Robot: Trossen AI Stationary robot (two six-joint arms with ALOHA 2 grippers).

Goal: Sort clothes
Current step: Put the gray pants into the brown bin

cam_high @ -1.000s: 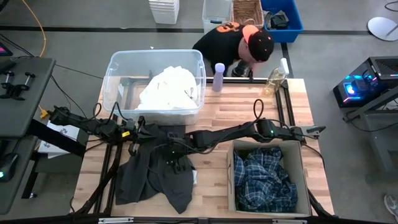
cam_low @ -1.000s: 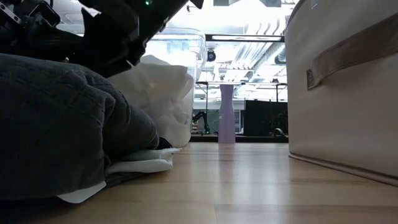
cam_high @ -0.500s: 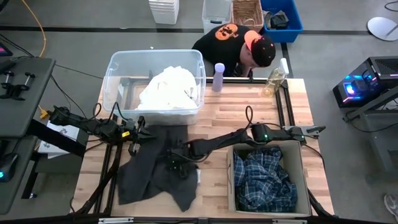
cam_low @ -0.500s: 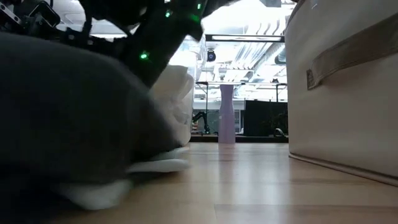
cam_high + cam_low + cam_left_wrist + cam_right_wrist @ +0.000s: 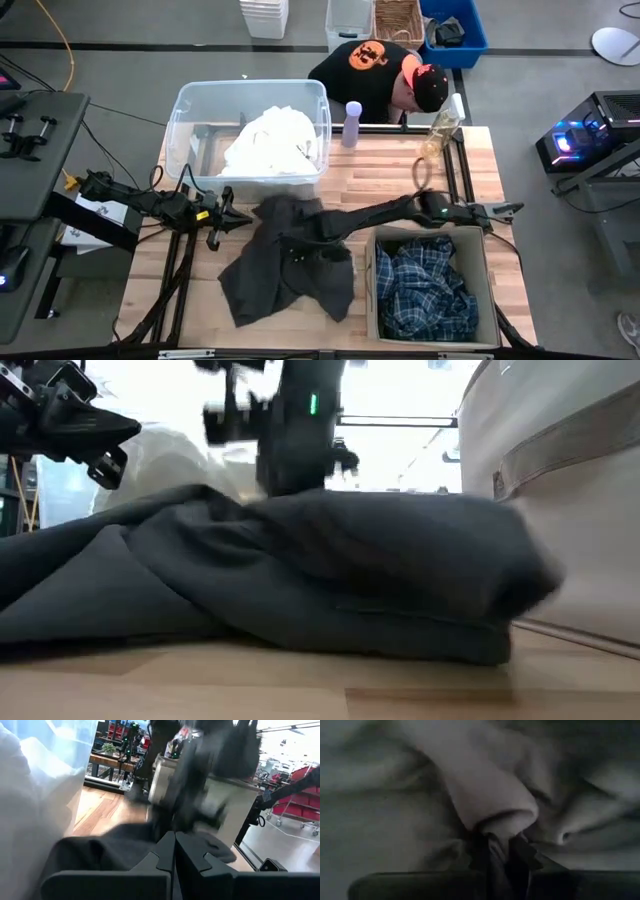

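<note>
A clear plastic tub (image 5: 190,120), lilac bottle (image 5: 351,123) and beige fabric bin (image 5: 372,290) stand on the table (image 5: 390,170).

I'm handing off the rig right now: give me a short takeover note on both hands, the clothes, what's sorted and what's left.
Right hand: shut on the dark grey garment, mid-table beside the fabric bin.
Left hand: shut, empty, at the garment's left edge, in front of the clear tub.
Done: white clothes in the tub, plaid shirt in the bin.
Left: drop the grey garment in a container; likely the bin.
</note>
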